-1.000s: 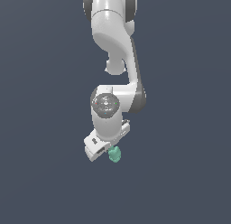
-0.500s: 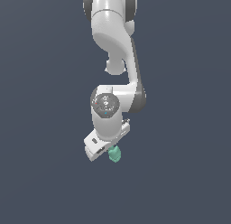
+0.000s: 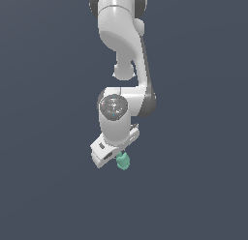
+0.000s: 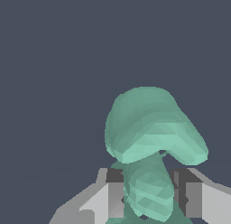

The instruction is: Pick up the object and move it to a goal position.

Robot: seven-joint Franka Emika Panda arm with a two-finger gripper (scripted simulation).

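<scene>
1. Tool (image 4: 150,196) fingers clamp the lower lobe of the teal object (image 4: 151,128), one on each side; its upper lobe juts free.
2. Little has shifted over the last second — arm and object hang slightly higher, no surface visible.
3. Likely judgement — lift and carry to goal just begun.

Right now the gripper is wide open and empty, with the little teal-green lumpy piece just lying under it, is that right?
Not quite. The gripper is not open and empty: the wrist view shows its fingers on either side of the narrow lower part of the teal-green lumpy piece, holding it. In the exterior view the piece sits right at the gripper's tip.
</scene>
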